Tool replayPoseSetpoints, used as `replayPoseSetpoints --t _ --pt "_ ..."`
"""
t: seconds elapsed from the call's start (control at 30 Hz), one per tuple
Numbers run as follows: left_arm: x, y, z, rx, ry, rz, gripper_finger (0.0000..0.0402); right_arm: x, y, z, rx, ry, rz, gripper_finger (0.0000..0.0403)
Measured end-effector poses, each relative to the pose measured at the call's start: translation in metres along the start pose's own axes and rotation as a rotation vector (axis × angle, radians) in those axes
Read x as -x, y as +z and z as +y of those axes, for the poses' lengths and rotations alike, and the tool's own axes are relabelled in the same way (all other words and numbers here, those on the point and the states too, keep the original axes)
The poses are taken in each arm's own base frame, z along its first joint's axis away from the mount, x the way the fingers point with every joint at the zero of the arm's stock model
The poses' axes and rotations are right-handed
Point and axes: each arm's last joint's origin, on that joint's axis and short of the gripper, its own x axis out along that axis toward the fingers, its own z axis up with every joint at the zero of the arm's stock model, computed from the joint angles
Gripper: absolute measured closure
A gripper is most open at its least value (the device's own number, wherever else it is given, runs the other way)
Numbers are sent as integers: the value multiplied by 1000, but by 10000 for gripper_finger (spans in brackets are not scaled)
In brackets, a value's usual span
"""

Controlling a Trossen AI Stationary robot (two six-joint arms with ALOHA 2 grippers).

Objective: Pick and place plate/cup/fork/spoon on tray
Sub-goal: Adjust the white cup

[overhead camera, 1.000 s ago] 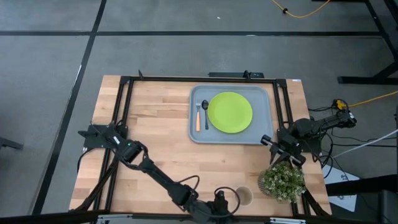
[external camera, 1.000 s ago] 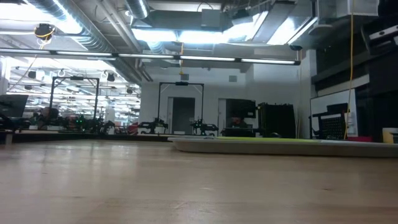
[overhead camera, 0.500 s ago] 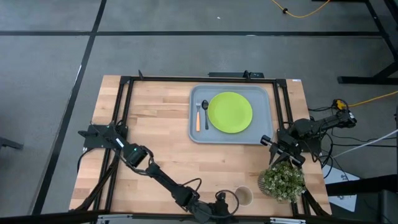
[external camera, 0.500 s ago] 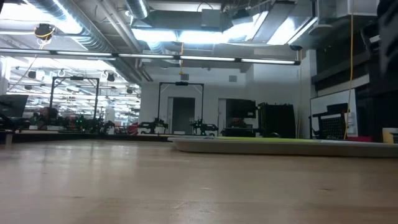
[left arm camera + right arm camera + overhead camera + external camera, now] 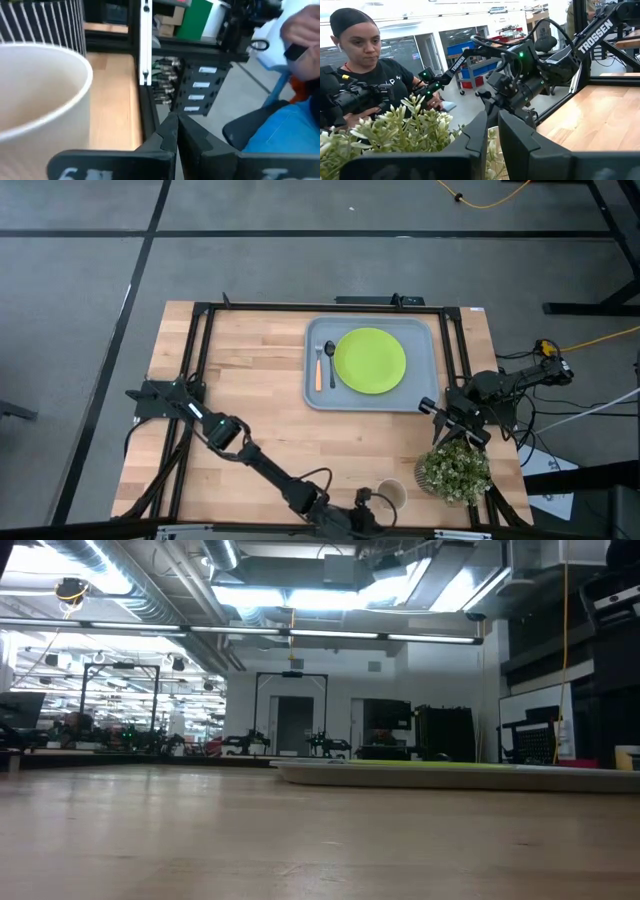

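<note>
The lime-green plate lies flat in the grey-blue tray at the far right of the table. The orange-handled fork and the dark spoon lie side by side in the tray, left of the plate. The tan cup stands upright on the table at the near edge; it also shows in the left wrist view. My left gripper is shut and sits just on the near side of the cup, apart from it. My right gripper is slightly open near the tray's near right corner.
A bushy potted plant stands at the near right, between the cup and my right arm. The table's black frame rails run along its left, right and far sides. A person stands beside the table. Bare wood lies left of the tray.
My left gripper has gone toward the table's right along the near edge, closer to the cup. The cup has stayed where it was.
</note>
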Motion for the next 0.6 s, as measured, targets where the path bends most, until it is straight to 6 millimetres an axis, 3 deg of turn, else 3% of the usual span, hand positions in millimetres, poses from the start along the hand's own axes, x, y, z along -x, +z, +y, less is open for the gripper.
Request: replayPoseSetpoints --t 0.6 --pt "-10 2 35 -18 162 38 401 0 0 0 0 0 0 351"
